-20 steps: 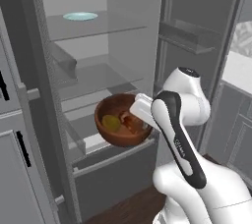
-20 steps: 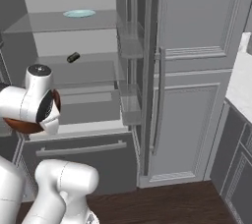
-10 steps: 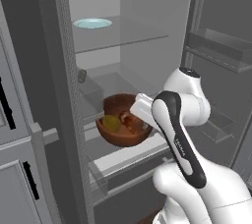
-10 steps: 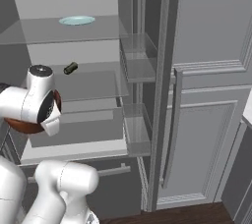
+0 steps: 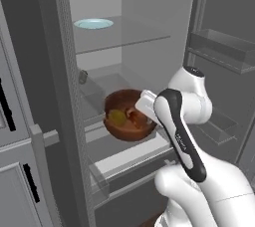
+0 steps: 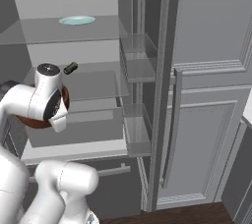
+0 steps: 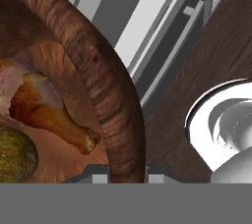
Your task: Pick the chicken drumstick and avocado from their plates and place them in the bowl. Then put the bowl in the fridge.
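Note:
The dark reddish-brown wooden bowl [image 5: 125,127] hangs in front of the open fridge [image 5: 149,2], level with its lower glass shelf and above the clear drawer [image 5: 127,159]. My gripper [image 5: 142,110] is shut on the bowl's right rim [image 7: 106,95], which runs between the fingertips [image 7: 96,171] in the hand view. Inside the bowl lie the golden-brown chicken drumstick [image 7: 44,110] and the olive-green avocado [image 7: 15,154], also seen as avocado [image 5: 117,116] and drumstick [image 5: 136,116]. In the right base view the arm hides most of the bowl [image 6: 27,121].
A pale blue-green plate [image 5: 93,23] lies on the fridge's top glass shelf. A small dark object [image 5: 82,76] rests on the middle shelf. Door bins [image 5: 219,47] stand at the right, grey cabinets [image 5: 15,146] at the left. Dark wood floor [image 7: 221,46] lies below.
The whole picture has shifted in both base views, so the base has driven closer to the fridge. The bowl stays held in the gripper, with drumstick and avocado inside.

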Available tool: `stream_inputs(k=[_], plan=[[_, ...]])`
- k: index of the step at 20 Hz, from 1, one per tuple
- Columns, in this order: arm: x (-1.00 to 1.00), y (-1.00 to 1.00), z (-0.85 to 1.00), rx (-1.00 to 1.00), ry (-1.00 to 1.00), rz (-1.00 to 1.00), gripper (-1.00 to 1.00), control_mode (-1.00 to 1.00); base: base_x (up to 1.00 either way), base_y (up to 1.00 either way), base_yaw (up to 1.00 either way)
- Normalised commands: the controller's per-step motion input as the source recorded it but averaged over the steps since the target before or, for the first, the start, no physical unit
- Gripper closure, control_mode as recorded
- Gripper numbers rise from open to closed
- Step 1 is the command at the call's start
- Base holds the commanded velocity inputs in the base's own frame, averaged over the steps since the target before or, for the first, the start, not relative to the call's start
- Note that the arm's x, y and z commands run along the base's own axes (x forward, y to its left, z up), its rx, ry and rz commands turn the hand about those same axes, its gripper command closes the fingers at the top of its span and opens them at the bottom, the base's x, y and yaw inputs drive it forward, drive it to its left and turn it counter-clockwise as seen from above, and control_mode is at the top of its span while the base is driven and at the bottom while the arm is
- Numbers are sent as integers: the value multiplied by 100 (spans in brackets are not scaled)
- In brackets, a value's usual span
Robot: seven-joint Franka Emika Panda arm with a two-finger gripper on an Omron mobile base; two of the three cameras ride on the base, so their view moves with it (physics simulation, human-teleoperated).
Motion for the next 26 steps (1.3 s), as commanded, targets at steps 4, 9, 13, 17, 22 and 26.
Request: stream_inputs(k=[4, 9, 13, 17, 22, 26], plan=[[100, -2, 10, 1, 0, -18, 100, -100, 0, 0, 0], [100, 12, 6, 1, 0, -7, 100, -100, 0, 0, 0], [100, 1, 0, 1, -1, 0, 100, -100, 0, 0, 0], [100, 6, -11, 2, 0, 0, 100, -100, 0, 0, 0], [100, 13, -13, 3, -2, 0, 100, -100, 0, 0, 0], [100, 22, -29, 0, -1, 0, 100, -100, 0, 0, 0]])
